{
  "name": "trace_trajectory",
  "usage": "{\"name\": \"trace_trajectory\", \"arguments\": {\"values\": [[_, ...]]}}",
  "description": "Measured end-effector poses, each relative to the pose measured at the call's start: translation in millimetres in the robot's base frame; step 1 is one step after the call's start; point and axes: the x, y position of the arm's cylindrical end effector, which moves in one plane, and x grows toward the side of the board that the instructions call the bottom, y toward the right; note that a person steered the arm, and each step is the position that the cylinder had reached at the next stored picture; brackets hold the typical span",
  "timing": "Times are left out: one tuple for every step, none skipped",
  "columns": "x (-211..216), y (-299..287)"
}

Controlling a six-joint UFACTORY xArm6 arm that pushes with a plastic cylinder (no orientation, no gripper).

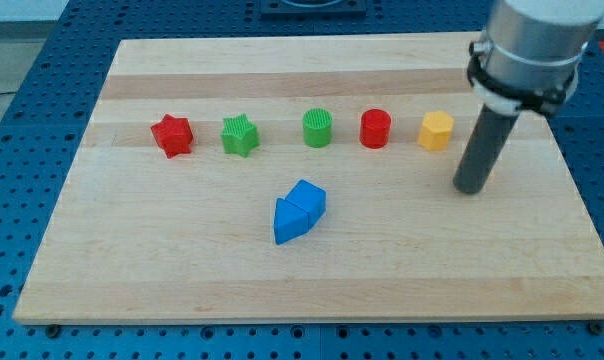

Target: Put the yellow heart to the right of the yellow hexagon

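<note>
Underneath, a pale wooden board [332, 270] covers blue pegboard [42, 60]; no pincer, my tip [469, 188] bare.

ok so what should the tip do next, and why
Probably back my tip a little toward the view's bottom. It sits just right of the yellow hexagon, apart from it, and no yellow heart shows; the rod could be hiding it, so clearing that spot comes first.

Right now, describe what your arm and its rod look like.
My arm enters at the view's top right as a light grey cylindrical housing. A black ring with a white band beneath it clamps its lower edge. From there a straight, dark grey, round rod runs down to my tip. No cables or markings show.
</note>
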Motion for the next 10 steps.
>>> {"name": "trace_trajectory", "arguments": {"values": [[-31.6, 18.7], [-18.8, 21.7], [-11.2, 41.1], [15.0, 37.0], [22.4, 14.6], [-0.5, 14.6], [29.3, 36.9], [34.9, 119.2], [7.5, 163.6], [-49.5, 161.5]]}}
